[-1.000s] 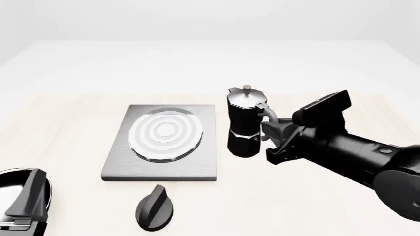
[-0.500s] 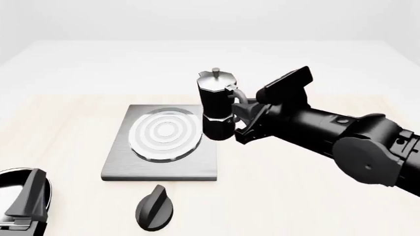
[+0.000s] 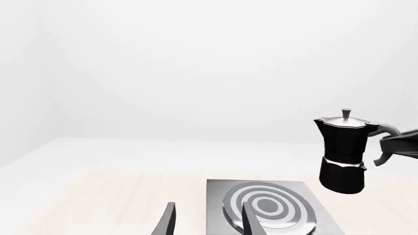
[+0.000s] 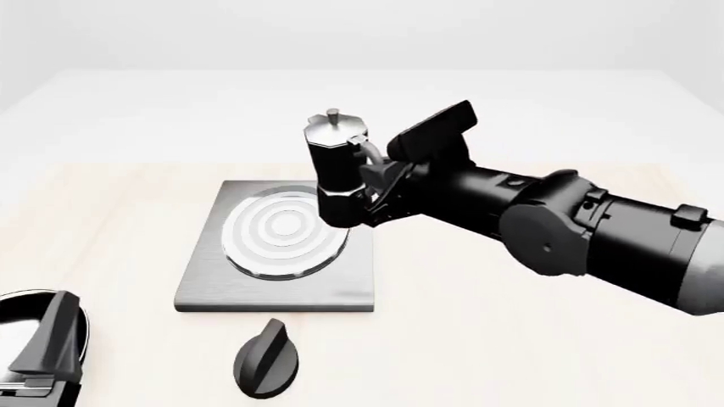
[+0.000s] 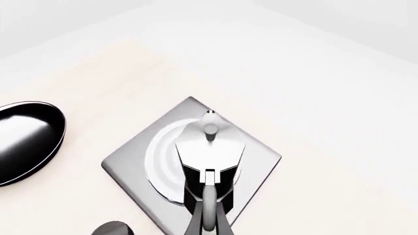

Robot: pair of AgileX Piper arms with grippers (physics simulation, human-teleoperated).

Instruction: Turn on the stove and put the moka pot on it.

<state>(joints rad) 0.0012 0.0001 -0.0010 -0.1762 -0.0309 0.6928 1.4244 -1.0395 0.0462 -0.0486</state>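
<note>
- The table (image 4: 509,339) is plain white and runs back into a plain white backdrop.
- The stove (image 4: 351,280) lies flat on the table at about 9 o'clock from the right arm (image 4: 588,233); its concentric burner rings (image 4: 277,229) sit toward its far side.
- The moka pot (image 4: 339,174) hangs upright in the air over the stove's right far part, its base clear of the slab; the left wrist view shows open space between the pot (image 3: 343,152) and the stove (image 3: 216,205).
- The pot's silver lid (image 5: 210,142) is shut, so nothing inside it can be seen.
- The right gripper (image 4: 379,188) is pinched on the pot's handle (image 4: 371,153), at 3 o'clock from the pot body.
- From the right wrist view the pot sits over the burner rings (image 5: 163,156), with the stove (image 5: 258,156) spreading around it.
- A black oval knob (image 4: 267,360) lies on the table at 6 o'clock from the stove, near its front edge but apart from it.
- The left gripper (image 4: 46,352) rests low at the 8 o'clock corner of the front view; in its own wrist view the two fingers (image 3: 168,220) stand spread with nothing between them.
- A glossy black rounded part (image 5: 26,142) shows in the right wrist view; what it is cannot be told.
</note>
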